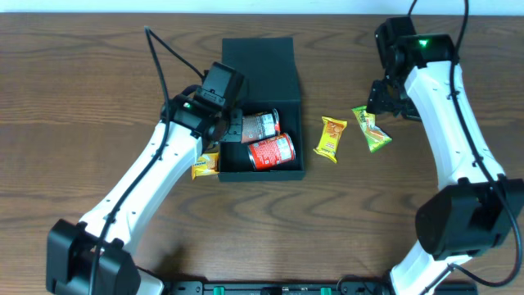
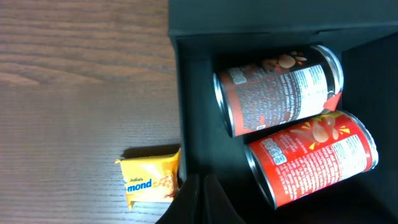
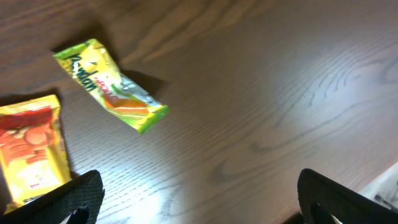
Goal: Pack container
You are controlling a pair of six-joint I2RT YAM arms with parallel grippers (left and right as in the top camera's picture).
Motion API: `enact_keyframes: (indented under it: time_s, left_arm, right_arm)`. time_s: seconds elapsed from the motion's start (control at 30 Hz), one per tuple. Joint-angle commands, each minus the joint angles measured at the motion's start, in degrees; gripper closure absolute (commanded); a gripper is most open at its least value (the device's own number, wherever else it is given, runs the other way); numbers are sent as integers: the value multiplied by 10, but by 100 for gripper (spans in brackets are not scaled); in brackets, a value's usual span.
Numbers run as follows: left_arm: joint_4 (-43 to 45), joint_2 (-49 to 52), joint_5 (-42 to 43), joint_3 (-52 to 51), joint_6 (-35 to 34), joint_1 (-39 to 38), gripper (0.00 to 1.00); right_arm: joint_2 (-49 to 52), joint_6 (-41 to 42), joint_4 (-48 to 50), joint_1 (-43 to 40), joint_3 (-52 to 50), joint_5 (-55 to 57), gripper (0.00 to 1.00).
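- Teal-black container (image 1: 262, 173) sits mid-way along the bench (image 1: 82, 74), two red cans (image 1: 270, 151) lying inside.
- Right gripper (image 3: 199, 190) hovers, jaws wide and empty; centre it over the green packet (image 3: 112, 93) before descending.
- Left gripper (image 1: 229, 127) is at the container's left wall; I cannot tell how its jaws stand.

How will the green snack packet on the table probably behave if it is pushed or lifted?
The green packet looks like thin, crinkled film, so it is probably light and floppy. It lies flat on the smooth table, so a push would likely slide it, not roll it. Its glossy surface may be slippery.
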Motion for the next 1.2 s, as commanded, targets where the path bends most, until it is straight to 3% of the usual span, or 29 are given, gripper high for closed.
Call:
enact_keyframes:
  time_s: [0.0, 0.73, 1.17]
  left_arm:
    - [6, 37, 21, 3, 0, 0, 94]
    - [77, 144, 14, 2, 0, -1, 94]
    - [117, 151, -11, 2, 2, -1, 74]
  right_arm:
    - [-10, -4, -5, -2, 9, 5, 1]
    - [-10, -14, -6, -2, 9, -25, 3]
    - [-10, -17, -6, 0, 9, -36, 6]
